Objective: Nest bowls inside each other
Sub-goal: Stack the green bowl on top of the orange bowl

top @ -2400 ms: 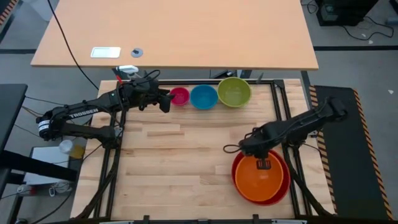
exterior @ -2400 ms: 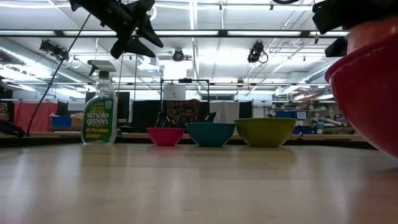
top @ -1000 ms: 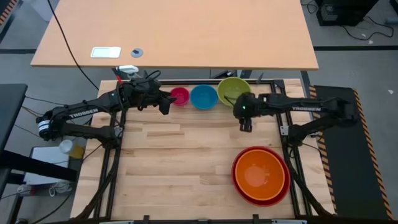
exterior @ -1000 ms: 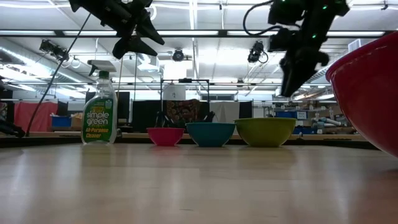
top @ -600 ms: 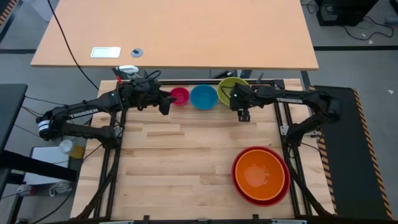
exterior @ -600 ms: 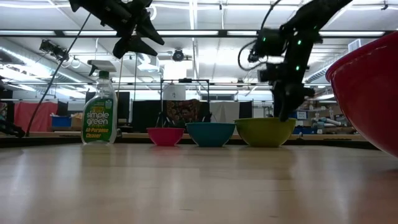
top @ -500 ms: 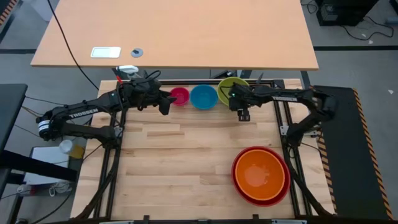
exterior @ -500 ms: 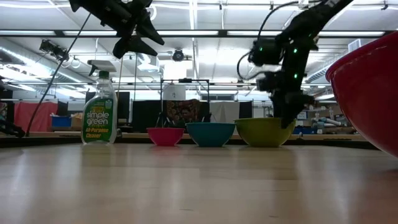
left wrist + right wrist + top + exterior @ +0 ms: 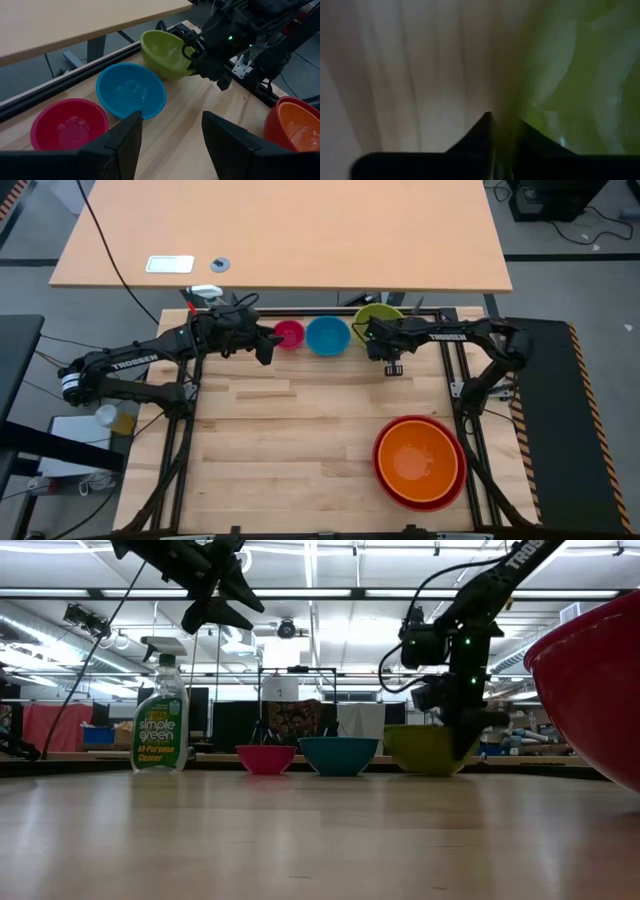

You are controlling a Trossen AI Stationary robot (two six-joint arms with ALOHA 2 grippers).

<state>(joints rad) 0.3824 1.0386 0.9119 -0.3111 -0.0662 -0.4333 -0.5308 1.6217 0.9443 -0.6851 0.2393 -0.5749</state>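
At the table's far edge stand a pink bowl [image 9: 288, 334], a blue bowl [image 9: 327, 335] and a lime green bowl [image 9: 378, 317] in a row. My right gripper [image 9: 385, 348] is shut on the green bowl [image 9: 162, 50]. At the near right, the orange bowl [image 9: 418, 460] sits nested in the red bowl [image 9: 384, 478]. My left gripper [image 9: 268, 345] hangs open above the table, just left of the pink bowl [image 9: 70, 125], touching nothing. My right gripper pinches the green bowl's near rim [image 9: 509, 111] between its two fingers, one finger [image 9: 475, 136] outside the wall and the other inside. The fingers come steeply from above, pointing down. The bowl [image 9: 420, 750] stands with its base on the table.
A green-labelled spray bottle [image 9: 160, 715] stands at the far left corner, behind my left arm. A larger desk [image 9: 280, 230] lies beyond the far edge. Bare wood [image 9: 290, 440] spans the table's middle and near left. Black frame rails [image 9: 455, 370] run along both sides.
My right gripper has gone toward the far edge and the left, and down, tipping steeper, onto the green bowl's near rim. In the low view the green bowl has shifted slightly where it stands. The orange bowl has gone down into the red bowl; the other bowls have stayed put.
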